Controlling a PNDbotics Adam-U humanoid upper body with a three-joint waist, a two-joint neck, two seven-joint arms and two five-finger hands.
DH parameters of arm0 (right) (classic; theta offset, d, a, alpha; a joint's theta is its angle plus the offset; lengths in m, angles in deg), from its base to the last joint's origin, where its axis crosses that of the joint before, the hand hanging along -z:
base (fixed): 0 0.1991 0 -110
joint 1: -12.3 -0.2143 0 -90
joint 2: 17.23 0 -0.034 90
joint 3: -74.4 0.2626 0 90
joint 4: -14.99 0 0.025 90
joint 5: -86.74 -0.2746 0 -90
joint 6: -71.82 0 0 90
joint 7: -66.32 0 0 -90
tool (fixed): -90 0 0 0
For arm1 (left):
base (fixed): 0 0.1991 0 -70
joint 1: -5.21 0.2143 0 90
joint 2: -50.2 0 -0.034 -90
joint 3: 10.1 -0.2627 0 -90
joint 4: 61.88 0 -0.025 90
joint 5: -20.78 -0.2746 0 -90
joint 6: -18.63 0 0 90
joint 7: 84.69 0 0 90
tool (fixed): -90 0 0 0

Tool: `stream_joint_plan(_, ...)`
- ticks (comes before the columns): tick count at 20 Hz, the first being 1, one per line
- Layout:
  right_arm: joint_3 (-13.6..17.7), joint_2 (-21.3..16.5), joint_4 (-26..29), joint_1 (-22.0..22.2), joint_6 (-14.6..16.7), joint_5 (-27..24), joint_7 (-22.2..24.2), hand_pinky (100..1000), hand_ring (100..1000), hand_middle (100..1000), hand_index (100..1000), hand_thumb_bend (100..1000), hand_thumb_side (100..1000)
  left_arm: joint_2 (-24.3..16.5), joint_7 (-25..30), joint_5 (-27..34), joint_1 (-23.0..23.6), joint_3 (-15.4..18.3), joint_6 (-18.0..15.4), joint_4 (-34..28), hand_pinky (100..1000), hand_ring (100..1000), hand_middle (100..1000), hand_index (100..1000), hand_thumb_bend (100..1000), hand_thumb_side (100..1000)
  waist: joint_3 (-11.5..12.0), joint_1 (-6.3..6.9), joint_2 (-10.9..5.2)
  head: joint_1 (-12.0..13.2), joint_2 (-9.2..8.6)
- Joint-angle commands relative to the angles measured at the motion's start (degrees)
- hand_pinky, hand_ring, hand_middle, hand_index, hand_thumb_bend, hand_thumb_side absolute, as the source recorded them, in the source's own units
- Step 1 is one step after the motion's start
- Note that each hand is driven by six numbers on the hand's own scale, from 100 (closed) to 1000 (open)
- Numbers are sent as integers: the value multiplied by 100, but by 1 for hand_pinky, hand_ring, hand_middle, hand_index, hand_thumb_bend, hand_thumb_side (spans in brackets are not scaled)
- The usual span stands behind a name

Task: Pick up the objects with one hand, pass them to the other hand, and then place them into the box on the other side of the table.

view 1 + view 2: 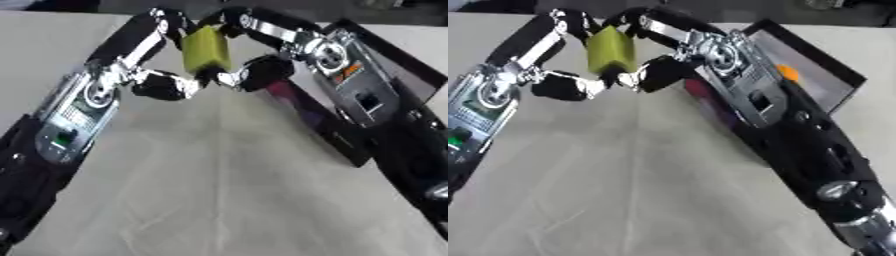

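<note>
Where the pale counter (219,190) lies nearest to the camera, it carries only faint creases, and the two black forearms come in over it from the lower corners. The left arm rises along the left side and the right arm along the right side, and both lean toward the middle at the far part of the counter.

Further away, the left robot hand (149,65) and the right robot hand (271,55) meet above the counter. Between them is a yellow-green block (206,49), upright and a little tilted, lifted off the surface. The fingers (149,25) of the left robot hand curl round the block from the left, over its top, and the thumb comes under it. The fingers (245,20) of the right robot hand curl round it from the right in the same way, so both hands hold the one block together, and their lower tips almost touch just below it.

Under and behind the right arm stands a dark box (820,65) with low black walls and a grey floor. In it lies a small orange thing (787,73), and a reddish-pink thing (697,90) shows at its near wall, partly hidden by the arm.
</note>
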Motion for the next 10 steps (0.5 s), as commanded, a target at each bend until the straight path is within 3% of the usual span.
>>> stream_joint_plan(1,56,-95,39,-91,-37,40,-67,906,867,920,924,218,321,-64,14,25,-69,20,-34,-129,747,571,621,600,262,239,0,-24,-288,-17,-81)
stream_joint_plan(6,55,-113,36,-89,-61,50,-74,905,862,910,905,213,311,-66,7,0,-63,17,-55,-150,747,570,621,600,262,237,-4,-22,-284,-15,-89)
stream_joint_plan(10,53,-126,41,-82,-92,-30,-90,900,849,827,807,186,266,-53,10,-2,-60,16,-56,-155,746,570,621,601,261,238,-9,-20,-280,-9,-84)
